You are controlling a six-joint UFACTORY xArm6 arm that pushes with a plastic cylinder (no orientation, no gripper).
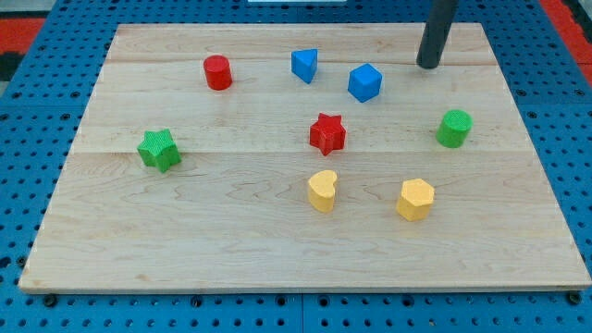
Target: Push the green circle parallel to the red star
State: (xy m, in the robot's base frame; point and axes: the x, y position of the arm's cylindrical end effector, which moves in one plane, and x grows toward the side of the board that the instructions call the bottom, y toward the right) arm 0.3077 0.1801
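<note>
The green circle [454, 128] is a short green cylinder at the view's right, about level with the red star [326, 133] at the board's middle and well apart from it. My tip [428, 65] is a dark rod at the view's top right. It stands above and a little left of the green circle, not touching it, and to the right of the blue cube [364, 82].
A red cylinder [217, 72] and a blue triangular block [304, 65] sit near the top. A green star [158, 149] is at the left. A yellow heart [322, 191] and a yellow hexagonal block [415, 199] lie below the red star. The wooden board [111, 250] rests on blue pegboard.
</note>
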